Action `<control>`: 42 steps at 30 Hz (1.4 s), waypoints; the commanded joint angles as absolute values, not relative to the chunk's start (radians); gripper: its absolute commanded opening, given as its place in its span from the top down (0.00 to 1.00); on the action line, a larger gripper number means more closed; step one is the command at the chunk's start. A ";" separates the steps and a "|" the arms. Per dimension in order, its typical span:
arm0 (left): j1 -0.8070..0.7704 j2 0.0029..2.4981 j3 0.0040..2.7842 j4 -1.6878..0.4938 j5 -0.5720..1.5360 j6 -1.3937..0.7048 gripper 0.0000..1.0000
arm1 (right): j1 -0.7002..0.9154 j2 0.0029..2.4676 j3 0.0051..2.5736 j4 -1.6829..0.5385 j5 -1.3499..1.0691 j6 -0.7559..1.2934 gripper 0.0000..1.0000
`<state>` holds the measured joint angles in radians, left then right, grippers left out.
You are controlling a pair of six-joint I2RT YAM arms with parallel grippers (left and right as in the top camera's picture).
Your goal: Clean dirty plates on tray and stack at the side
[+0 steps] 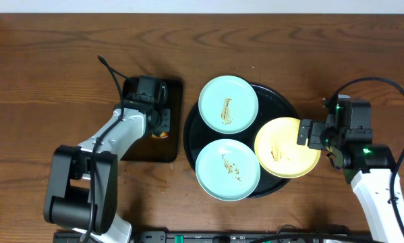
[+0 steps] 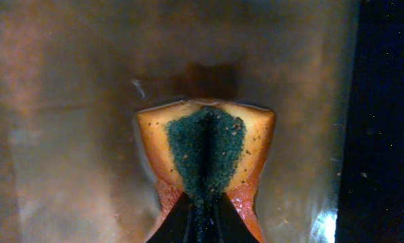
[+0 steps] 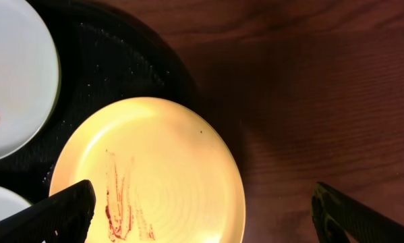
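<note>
Wood-grain brown table (image 1: 40, 61). One round glossy black tray (image 1: 282, 101) is noted. Three shallow round plates are borne on it, all brown-smeared: two mint plates (image 1: 228, 103), one yellow plate (image 1: 287, 147) overhanging the right rim. One orange, green-faced sponge (image 2: 208, 148) is pinched by the left claw (image 2: 203, 202). The yellow rim is straddled by the right claw (image 3: 203, 196), spread wide.

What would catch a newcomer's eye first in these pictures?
Two mint-blue plates and a yellow plate, all smeared, crowd the round black tray at centre; the yellow one overhangs its right rim by the open right gripper. The left gripper pinches an orange-and-green sponge at the dark rectangular tray.
</note>
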<state>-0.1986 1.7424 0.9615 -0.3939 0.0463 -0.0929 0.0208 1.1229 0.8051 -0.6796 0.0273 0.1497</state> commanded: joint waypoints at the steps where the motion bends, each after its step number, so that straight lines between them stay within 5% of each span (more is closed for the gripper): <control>1: -0.198 1.795 0.946 -0.409 0.034 -0.095 0.92 | 0.012 1.124 0.825 -0.684 0.041 0.164 0.01; 18: -0.197 1.571 0.984 -0.432 0.032 -0.102 0.92 | 0.012 1.124 0.825 -0.691 0.052 0.164 0.01; 32: -0.197 1.684 0.937 -0.433 0.032 -0.110 0.92 | -0.024 1.232 0.821 -0.726 0.056 0.210 0.01; 36: -0.197 1.727 0.937 -0.429 0.032 -0.110 0.92 | -0.065 1.296 0.821 -0.725 0.055 0.221 0.07; 42: -0.197 1.729 0.943 -0.433 0.032 -0.114 0.92 | -0.099 1.398 0.821 -0.699 -0.049 0.176 0.30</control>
<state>-0.1982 1.7149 0.9451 -0.4255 0.0452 -0.1051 -0.0860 1.3579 0.8051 -0.7120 0.0223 0.2012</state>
